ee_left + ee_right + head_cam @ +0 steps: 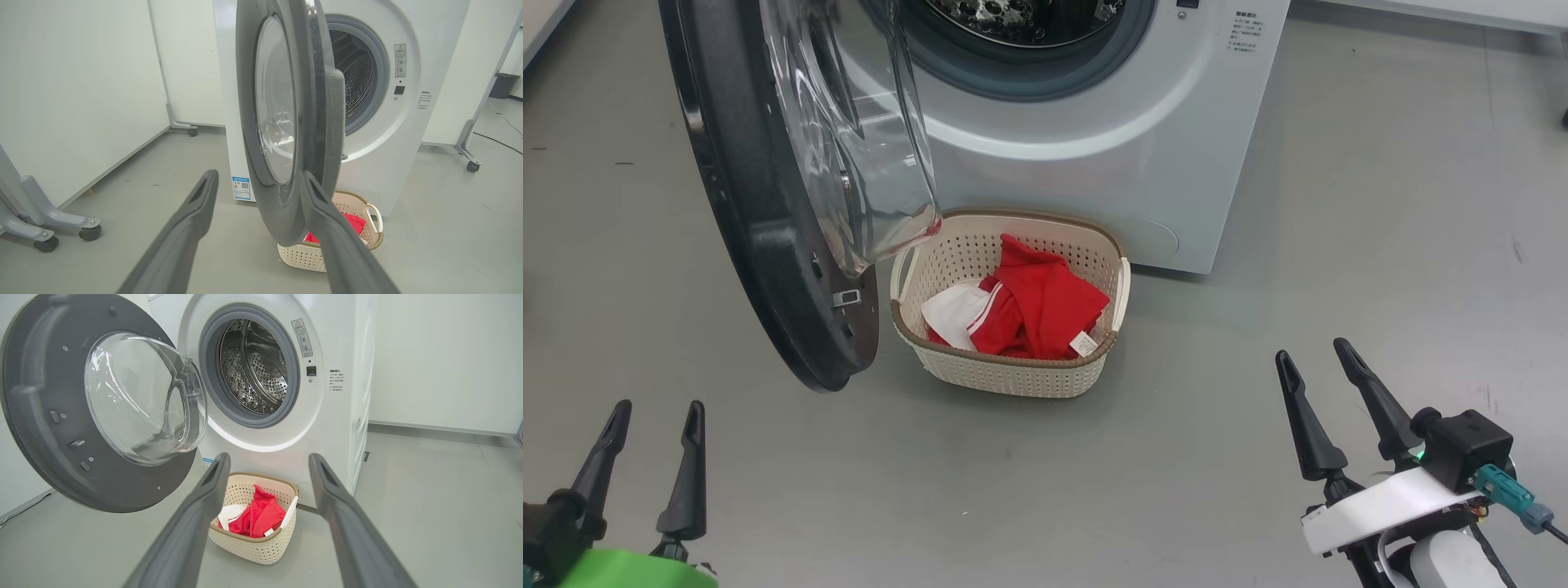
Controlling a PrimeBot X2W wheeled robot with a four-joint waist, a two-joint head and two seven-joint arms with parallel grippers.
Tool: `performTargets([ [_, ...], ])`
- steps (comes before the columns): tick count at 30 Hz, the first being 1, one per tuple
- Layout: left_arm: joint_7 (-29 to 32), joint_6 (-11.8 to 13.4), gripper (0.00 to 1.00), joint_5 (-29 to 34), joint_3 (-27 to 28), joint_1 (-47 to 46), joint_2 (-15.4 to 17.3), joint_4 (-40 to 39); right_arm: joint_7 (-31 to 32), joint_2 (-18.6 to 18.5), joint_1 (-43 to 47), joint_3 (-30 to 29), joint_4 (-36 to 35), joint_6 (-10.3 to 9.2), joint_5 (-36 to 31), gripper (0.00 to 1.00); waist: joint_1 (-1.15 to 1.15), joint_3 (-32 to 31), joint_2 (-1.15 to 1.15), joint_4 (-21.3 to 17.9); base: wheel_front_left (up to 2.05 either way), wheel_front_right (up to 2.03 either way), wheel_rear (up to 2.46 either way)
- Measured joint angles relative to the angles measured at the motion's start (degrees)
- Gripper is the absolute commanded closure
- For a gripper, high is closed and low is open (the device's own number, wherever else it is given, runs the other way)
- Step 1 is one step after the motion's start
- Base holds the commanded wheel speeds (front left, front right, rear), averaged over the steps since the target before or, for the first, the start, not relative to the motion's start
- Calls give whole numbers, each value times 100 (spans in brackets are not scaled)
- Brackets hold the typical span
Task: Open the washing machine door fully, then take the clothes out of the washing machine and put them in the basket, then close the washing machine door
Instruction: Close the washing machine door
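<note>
Smooth grey floor (1176, 490), white wall panels (81, 81). Foreground: left gripper (658, 408) and right gripper (1313, 351), tapered dark fingers spread wide, holding nothing. Middle: cream perforated basket (1013, 384) with a brown rim, on the floor before the washing machine (1135, 163), containing crumpled red-and-white clothes (1045, 306). Black-rimmed door (768, 245) with bulging clear glass stands open, possibly touching the basket. Behind: perforated steel drum (253, 367).

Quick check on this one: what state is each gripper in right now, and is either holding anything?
Left gripper: open, holding nothing.
Right gripper: open, holding nothing.
</note>
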Motion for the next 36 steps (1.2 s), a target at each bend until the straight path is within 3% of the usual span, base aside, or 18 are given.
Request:
performTargets([
  [3, -18, 0, 0, -4, -11, 0, 5, 2, 0, 0, 0, 0, 0, 0, 0, 0, 0, 1, 0, -1, 0, 0, 0],
  [5, -18, 0, 97, -4, -22, 0, 11, 7, 0, 0, 0, 0, 0, 0, 0, 0, 0, 4, 0, -2, 0, 0, 0],
  [6, -18, 0, 100, -5, -31, 0, 14, 14, 0, 0, 0, 0, 0, 0, 0, 0, 0, 6, 0, -1, 0, 0, 0],
  [16, 21, 0, 100, -88, -85, -14, 99, -63, 0, 0, 0, 14, 0, 0, 0, 0, 0, 36, 0, 0, 0, 0, 0],
  [24, 377, 0, 100, -495, 242, -379, 256, -223, 0, -5, -1, 62, -2, 0, -18, 0, 0, 74, 0, -15, 0, 0, 0],
  [28, 724, 4, 100, -1060, 497, -709, 247, -248, 0, -13, -1, 113, -3, 0, -33, 0, 0, 102, 0, -41, 0, 0, 0],
  [36, 1644, 491, 100, -2431, 1276, -1390, 97, -13, 0, -68, -14, 237, -12, 0, -33, 0, 0, 183, 0, -177, 0, 0, 0],
])
